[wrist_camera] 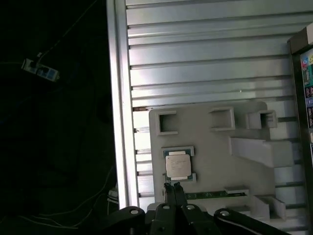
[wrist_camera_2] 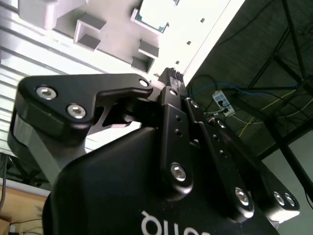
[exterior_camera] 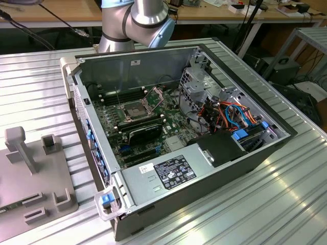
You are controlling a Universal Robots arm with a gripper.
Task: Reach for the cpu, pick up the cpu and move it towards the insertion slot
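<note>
Just ahead of my black claw point(wrist_camera: 172, 186), the cpu point(wrist_camera: 177, 165) is dull silver-grey with a green rim. The tray point(wrist_camera: 210, 147) under it is plain pale grey, and the table point(wrist_camera: 205, 58) beyond is shiny ribbed silver.

I can't read any of it word for word from here. In the exterior view a black label point(exterior_camera: 174, 172) with white print sits on the grey power supply point(exterior_camera: 137, 185), with a small white sticker point(exterior_camera: 146, 168) just beside it. Both are illegible to me. White lettering point(wrist_camera_2: 168, 226) runs across the body of the gripper point(wrist_camera_2: 171, 74) in the second wrist view, cut off at the picture's edge. In the first wrist view the cpu point(wrist_camera: 177, 165) carries faint marks, and a coloured label point(wrist_camera: 308, 73) shows on the computer case point(wrist_camera: 299, 44) — neither is readable.
</note>
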